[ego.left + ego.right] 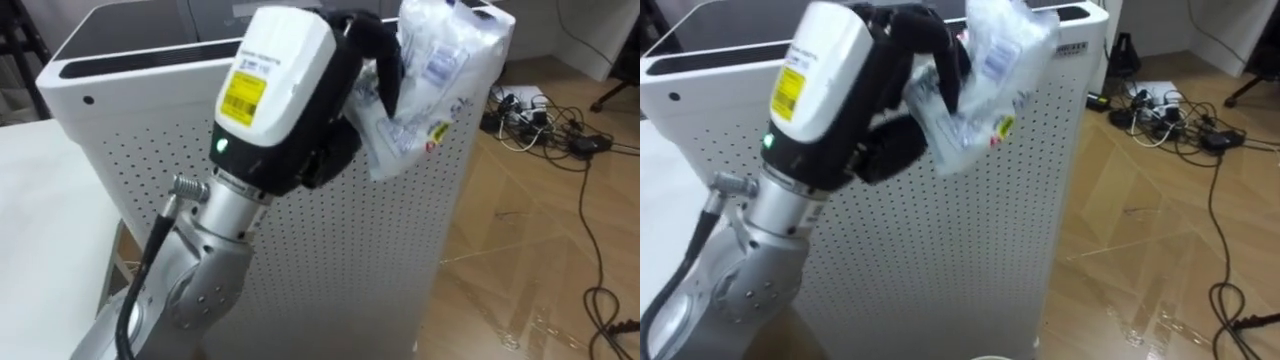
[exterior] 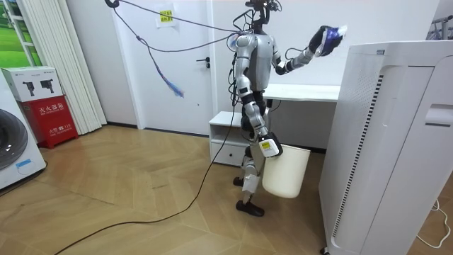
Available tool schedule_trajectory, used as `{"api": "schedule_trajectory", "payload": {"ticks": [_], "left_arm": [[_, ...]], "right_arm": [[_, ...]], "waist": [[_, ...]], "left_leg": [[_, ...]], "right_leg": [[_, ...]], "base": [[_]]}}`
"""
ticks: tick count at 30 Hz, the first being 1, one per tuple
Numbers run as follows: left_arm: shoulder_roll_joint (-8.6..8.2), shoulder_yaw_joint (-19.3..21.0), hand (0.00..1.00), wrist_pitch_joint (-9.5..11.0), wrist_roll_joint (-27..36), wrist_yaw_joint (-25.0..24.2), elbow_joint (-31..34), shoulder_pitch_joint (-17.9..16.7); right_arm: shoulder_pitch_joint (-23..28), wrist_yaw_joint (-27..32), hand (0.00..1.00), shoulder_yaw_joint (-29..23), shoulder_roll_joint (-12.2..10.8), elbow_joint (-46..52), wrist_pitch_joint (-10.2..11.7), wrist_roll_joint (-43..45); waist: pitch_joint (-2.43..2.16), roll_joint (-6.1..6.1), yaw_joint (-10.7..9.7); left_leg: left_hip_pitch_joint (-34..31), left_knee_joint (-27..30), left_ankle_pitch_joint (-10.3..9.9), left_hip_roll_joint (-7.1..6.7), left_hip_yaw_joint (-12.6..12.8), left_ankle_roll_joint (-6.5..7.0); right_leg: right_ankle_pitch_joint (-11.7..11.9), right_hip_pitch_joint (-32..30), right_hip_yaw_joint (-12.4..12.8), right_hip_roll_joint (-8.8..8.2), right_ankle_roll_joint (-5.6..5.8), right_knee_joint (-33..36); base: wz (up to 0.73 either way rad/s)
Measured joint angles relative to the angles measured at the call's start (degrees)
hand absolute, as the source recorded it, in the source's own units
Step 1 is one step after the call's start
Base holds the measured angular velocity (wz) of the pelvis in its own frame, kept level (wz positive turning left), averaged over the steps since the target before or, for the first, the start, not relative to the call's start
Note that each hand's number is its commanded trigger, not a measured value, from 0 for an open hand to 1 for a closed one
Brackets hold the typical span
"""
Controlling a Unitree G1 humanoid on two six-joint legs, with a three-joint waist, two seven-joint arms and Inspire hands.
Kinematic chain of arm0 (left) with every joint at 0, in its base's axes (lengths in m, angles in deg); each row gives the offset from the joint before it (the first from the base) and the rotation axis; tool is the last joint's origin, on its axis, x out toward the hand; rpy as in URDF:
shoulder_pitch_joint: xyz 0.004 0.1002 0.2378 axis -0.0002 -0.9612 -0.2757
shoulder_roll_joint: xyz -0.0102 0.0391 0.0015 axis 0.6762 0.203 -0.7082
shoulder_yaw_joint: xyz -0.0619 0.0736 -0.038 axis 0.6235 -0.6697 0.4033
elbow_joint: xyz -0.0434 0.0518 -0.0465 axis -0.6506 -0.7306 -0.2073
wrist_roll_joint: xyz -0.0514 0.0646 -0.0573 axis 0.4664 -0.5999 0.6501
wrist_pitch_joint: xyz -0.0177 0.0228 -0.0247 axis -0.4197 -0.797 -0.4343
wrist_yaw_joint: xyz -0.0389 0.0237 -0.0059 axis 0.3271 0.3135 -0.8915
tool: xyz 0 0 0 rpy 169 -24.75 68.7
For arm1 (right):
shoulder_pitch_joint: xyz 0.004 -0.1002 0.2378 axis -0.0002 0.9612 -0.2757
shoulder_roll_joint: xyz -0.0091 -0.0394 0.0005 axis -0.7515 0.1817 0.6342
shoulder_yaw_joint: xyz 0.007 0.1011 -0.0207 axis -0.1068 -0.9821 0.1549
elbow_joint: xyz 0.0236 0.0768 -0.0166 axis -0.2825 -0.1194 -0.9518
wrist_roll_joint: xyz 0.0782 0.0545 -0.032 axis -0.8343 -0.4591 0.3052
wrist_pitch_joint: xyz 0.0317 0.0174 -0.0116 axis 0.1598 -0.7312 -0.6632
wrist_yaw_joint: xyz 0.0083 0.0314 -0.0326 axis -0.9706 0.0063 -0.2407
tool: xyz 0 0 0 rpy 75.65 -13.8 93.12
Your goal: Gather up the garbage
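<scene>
fingers [image 1: 378, 45] of the left hand [image 1: 290, 90] clamp the clear plastic bag [image 1: 440, 60] near the white perforated unit [image 1: 350, 230] top. we note an unreadable yellow label [image 1: 243, 97] on the hand. right hand [image 2: 269, 147] at white bin [image 2: 289, 173], grip unclear.

A tall white cabinet [image 1: 330, 230] with a perforated side stands near, with a white table [image 1: 40, 200] at its left and tangled dark cables [image 1: 540, 115] on the wooden floor [image 1: 520, 250] at far right. In the room view a white desk [image 2: 304, 92] and a low drawer unit [image 2: 226, 142] stand by the far wall, right of a white door [image 2: 185, 64]. At far left a red box [image 2: 51, 120] sits beside a washing machine [image 2: 10, 152].
</scene>
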Motion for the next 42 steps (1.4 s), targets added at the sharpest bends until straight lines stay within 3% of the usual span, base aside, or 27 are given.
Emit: {"api": "schedule_trajectory", "payload": {"ticks": [6,10,14,18,28,33,34,35,42], "left_arm": [[-1.78,-1.0,1.00,0.4,3.9,-3.0,-1.9,-6.7],[-2.25,-4.7,1.00,1.1,7.7,-5.5,-13.0,-8.9],[-2.52,-7.5,1.00,0.8,8.6,-8.2,-18.4,-11.3],[-5.37,-8.9,1.00,0.5,11.7,-12.8,-26.6,-13.5],[-6.00,-15.1,1.00,-0.7,18.4,-25.6,-43.3,-14.1],[-6.70,-15.8,1.00,-1.1,18.4,-29.5,-47.0,-14.1],[-7.02,-15.7,0.55,-1.2,18.2,-30.1,-48.0,-14.1],[-7.13,-15.7,0.00,-1.2,18.2,-30.4,-48.5,-14.2],[-7.19,-15.1,0.00,-1.3,13.3,-32.7,-48.7,-16.4]], "right_arm": [[-2.3,-0.1,1.00,1.4,-0.4,0.0,0.0,0.3],[-3.1,0.1,1.00,2.4,-1.0,0.0,0.2,0.6],[-3.9,0.2,1.00,4.4,-1.4,-0.1,0.5,0.1],[-5.1,0.0,1.00,4.6,-1.6,-0.3,0.6,0.3],[-9.4,0.0,1.00,6.2,-3.0,-4.4,1.1,0.2],[-9.4,-0.1,1.00,6.4,-3.7,-5.1,1.7,0.3],[-9.4,-0.1,1.00,6.7,-3.7,-5.2,1.8,0.3],[-9.5,-0.2,1.00,6.6,-3.8,-5.4,1.8,0.4],[-10.6,-0.8,1.00,6.1,-4.7,-7.1,2.2,1.6]], "waist": [[0.24,-0.55,0.3],[0.46,-1.14,0.3],[0.42,-2.31,0.3],[0.41,-2.52,1.2],[0.46,-2.51,1.4],[0.59,-2.14,1.5],[0.63,-2.03,1.6],[0.62,-2.00,1.7],[0.73,-1.79,1.7]], "left_leg": [[-2.2,1.5,0.0,-0.11,-1.3,0.01],[-3.2,1.5,0.2,-0.13,-1.6,0.29],[-5.5,1.8,0.2,-0.19,-1.6,0.37],[-7.4,2.0,0.3,-0.17,-1.7,0.50],[-10.4,2.0,0.4,-0.27,-1.9,0.71],[-12.2,3.0,0.4,-0.31,-1.8,0.71],[-12.8,3.0,0.4,-0.29,-1.7,0.71],[-13.1,3.1,0.4,-0.28,-1.6,0.71],[-16.4,3.9,0.4,-0.32,-0.5,0.71]], "right_leg": [[0.0,-1.1,-1.6,-0.59,-0.04,0.2],[0.1,-1.2,-2.3,-0.72,-0.11,-0.1],[0.3,-3.7,-2.7,-0.99,-0.17,0.4],[0.5,-5.7,-3.3,-1.06,-0.23,0.7],[0.6,-8.3,-4.9,-1.57,-0.40,0.8],[0.8,-9.8,-5.0,-1.70,-0.46,0.8],[0.9,-10.4,-5.0,-1.69,-0.54,0.8],[0.9,-10.8,-5.0,-1.68,-0.57,0.9],[1.1,-14.9,-4.9,-1.84,-0.82,2.7]], "base": [[0.18],[0.12],[0.02],[-0.02],[0.03],[0.01],[-0.03],[-0.07],[-0.08]]}}
